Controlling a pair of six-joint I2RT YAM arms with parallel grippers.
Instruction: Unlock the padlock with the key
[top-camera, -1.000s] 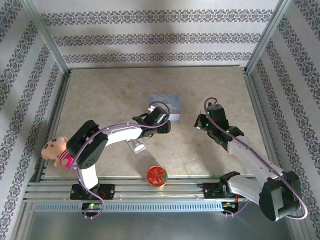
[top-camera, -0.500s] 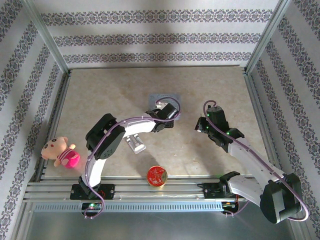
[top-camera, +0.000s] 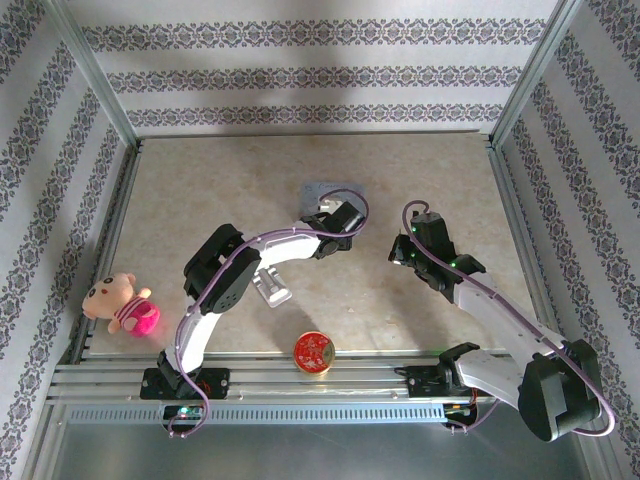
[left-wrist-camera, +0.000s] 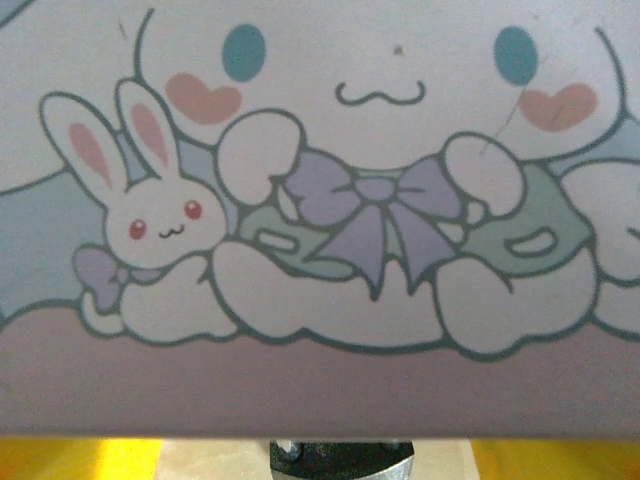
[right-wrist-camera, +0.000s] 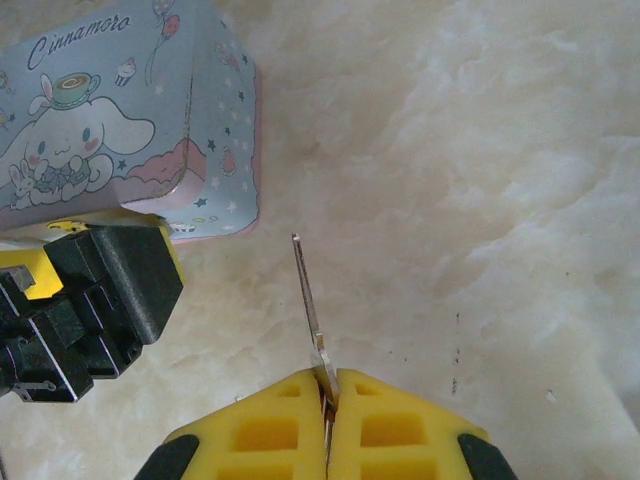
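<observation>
One key (right-wrist-camera: 311, 305), one cartoon tin (right-wrist-camera: 120, 130)

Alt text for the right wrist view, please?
The right pincer, shut on a thin metal key, points it out over the pale marbled table. A pastel cartoon tin box lies at upper left, the left pincer just below it.

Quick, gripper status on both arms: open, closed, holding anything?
Left gripper: open, jaws spread at the edge of the pastel cartoon-print tin box, gripping nothing.
Right gripper: closed on the thin silver metal key.
</observation>
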